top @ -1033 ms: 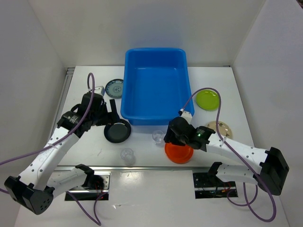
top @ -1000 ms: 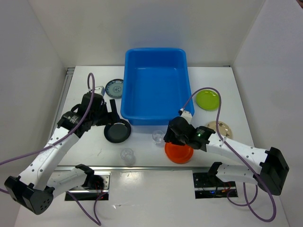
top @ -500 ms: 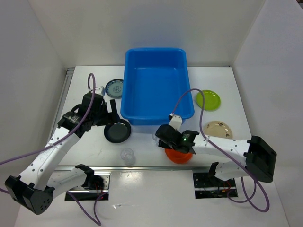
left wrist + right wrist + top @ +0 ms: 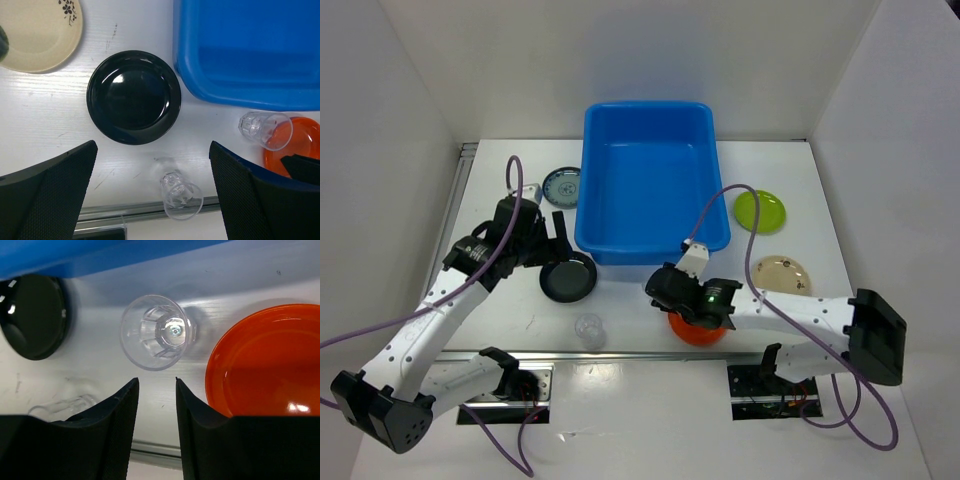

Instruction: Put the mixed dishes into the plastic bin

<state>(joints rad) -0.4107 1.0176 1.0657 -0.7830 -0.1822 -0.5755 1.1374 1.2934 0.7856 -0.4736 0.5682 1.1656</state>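
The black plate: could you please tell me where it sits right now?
In the top view the black plate lies left of centre, just off the bin's near-left corner, with a clear cup just below it in the picture.

Bright, even overhead light, soft shadows.
Pale glare sits on the black plate ahead of the left gripper and on the orange plate right of the right gripper; both grippers' fingers look slightly soft.

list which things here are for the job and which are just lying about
Job: bin, orange plate, black plate, green plate, patterned plate, cream plate, second cream plate, glass cup, second cup.
Lying about: nothing loose; only the table and purple cables.
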